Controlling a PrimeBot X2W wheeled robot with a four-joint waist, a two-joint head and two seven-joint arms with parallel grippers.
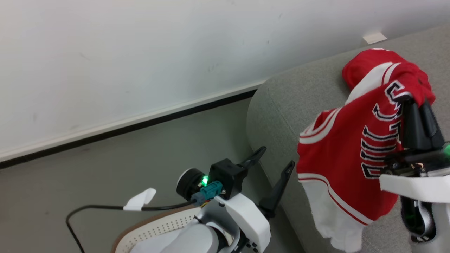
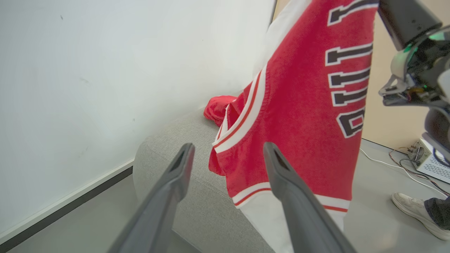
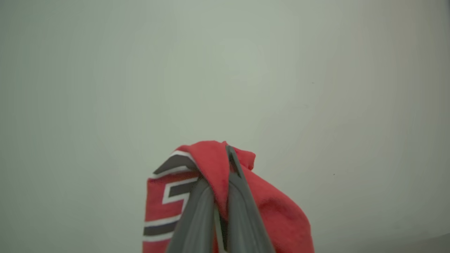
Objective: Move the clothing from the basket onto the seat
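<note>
Two grippers, one loaded. The right gripper (image 1: pixel 418 103) is clamped on the clothing (image 1: pixel 337 151). In the right wrist view its fingers sit almost together, with a fold of red cloth pinched between them and bunched over the tips.

The clothing is out of the basket (image 1: pixel 158 226) and hangs from that grip over the seat (image 1: pixel 281 102). The black-and-white lettering faces the head camera and runs down beside the right fingers. The top red part lies on the seat's upper surface; the left wrist view shows a red lump resting there by the wall (image 1: pixel 105 52). The striped trim and white lower part dangle in front of the seat's rounded side. I cannot tell whether the hem touches the fabric.

The left gripper (image 1: pixel 277 156) is empty with its jaws wide. Its fingers point at the seat's rounded corner, just beside the clothing's lower left edge. In the left wrist view the cloth hangs beyond both fingers, and no contact is visible.

The basket sits low in the head view on the floor (image 1: pixel 88 175), left of the seat, partly hidden under the left forearm. Its perforated wall and brown rim are visible. A black cable (image 1: pixel 105 207) with a white tag loops beside it.

The left wrist view also shows a person's shoe (image 2: pixel 411 207) on the floor past the clothing, with a small pale box (image 2: pixel 427 160) and wires near it.
</note>
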